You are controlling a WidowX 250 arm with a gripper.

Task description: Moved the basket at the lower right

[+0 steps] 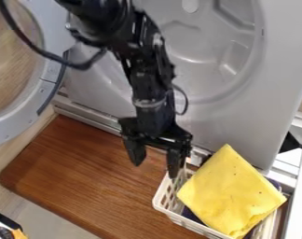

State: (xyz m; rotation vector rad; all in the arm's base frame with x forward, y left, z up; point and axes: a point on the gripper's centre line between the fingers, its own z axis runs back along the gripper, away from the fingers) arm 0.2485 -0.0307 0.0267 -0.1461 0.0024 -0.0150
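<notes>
The black gripper (156, 163) hangs down from the top of the camera view, its two fingers spread apart with nothing between them. Its right finger is at the upper left rim of the white basket; whether it touches the rim I cannot tell. The white plastic basket (166, 197) stands at the lower right. A yellow cloth (231, 193) lies over much of the basket and hides most of its inside. Some dark cloth shows beneath the yellow one.
A brown wooden board (85, 179) lies left of the basket. Behind stands a grey washing-machine front (253, 116), with a round door (44, 77) swung out at the left. A white rail (299, 186) runs along the right edge. A black, white and orange object (7, 228) sits at the lower left corner.
</notes>
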